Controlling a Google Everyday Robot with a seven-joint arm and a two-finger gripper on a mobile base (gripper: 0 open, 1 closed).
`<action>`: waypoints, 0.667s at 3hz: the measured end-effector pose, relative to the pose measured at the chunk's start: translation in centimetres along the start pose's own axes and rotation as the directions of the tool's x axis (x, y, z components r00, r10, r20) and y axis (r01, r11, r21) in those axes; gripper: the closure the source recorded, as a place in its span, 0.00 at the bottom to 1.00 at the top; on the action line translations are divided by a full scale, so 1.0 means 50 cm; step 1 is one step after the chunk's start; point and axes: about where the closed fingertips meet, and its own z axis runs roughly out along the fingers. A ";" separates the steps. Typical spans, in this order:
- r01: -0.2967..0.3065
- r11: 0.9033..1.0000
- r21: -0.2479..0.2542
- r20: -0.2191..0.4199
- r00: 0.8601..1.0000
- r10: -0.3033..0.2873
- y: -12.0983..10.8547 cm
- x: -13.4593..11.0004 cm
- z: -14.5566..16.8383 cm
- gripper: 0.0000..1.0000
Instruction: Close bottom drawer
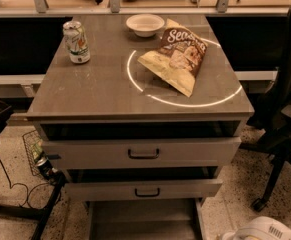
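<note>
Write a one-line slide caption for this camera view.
Bottom drawer stands pulled open; white robot arm at lower right corner, gripper out of view.

Bottom drawer (142, 223) grey inside (gripper out of view); can (77, 41) white-green.

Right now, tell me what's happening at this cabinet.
Nothing is being handled. The narrow light grey bottom drawer juts far out of the grey-topped cabinet, its front below the picture edge. Only a rounded white piece of the robot shows at bottom right, apart from it; the gripper is out of view.
</note>
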 end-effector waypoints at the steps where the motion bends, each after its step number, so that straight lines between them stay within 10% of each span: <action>1: 0.000 1.000 0.026 -0.018 1.000 0.000 -0.012 0.009 0.001 0.88; 2: 0.000 1.000 0.030 -0.020 1.000 0.000 -0.014 0.010 -0.002 1.00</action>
